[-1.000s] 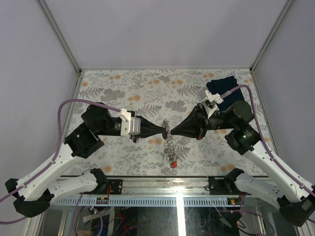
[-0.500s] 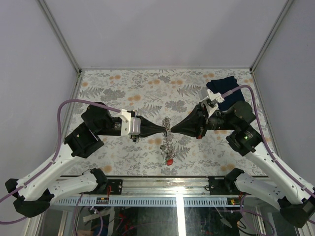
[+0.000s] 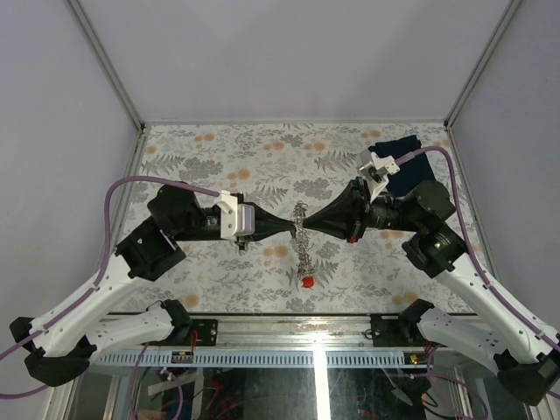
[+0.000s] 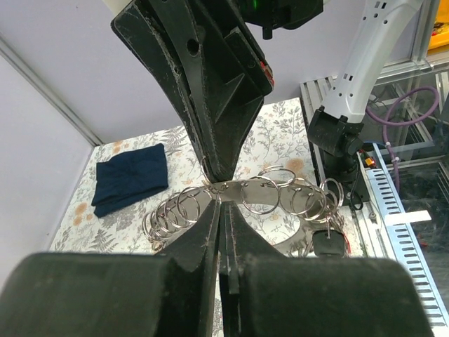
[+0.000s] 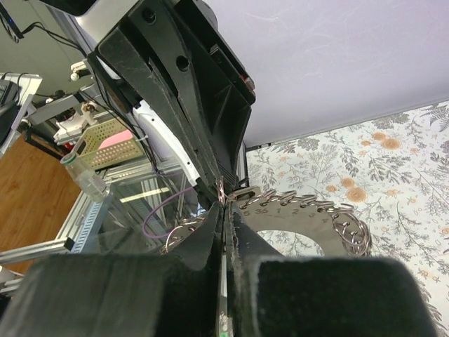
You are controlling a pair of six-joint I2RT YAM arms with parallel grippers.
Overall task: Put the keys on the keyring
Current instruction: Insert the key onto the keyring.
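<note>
The keyring (image 3: 303, 238), a silvery band strung with many wire rings, hangs in the air between the two grippers. Its red tag (image 3: 309, 282) dangles at the bottom. My left gripper (image 3: 293, 228) and right gripper (image 3: 308, 225) meet tip to tip at its top, both shut on it. In the left wrist view the jaws (image 4: 219, 203) are closed against the band (image 4: 242, 188), and the red tag's dark side shows at the right. In the right wrist view the jaws (image 5: 224, 207) pinch the band's end (image 5: 302, 210). The green tag is hidden.
A folded dark blue cloth (image 3: 394, 162) lies at the back right of the floral table, behind the right arm; it also shows in the left wrist view (image 4: 132, 177). The metal frame rail (image 3: 289, 325) runs along the near edge.
The two gripper tips have shifted slightly away from the near edge. The keyring shifted with them and now hangs straighter, its red tag farther from the near edge.
</note>
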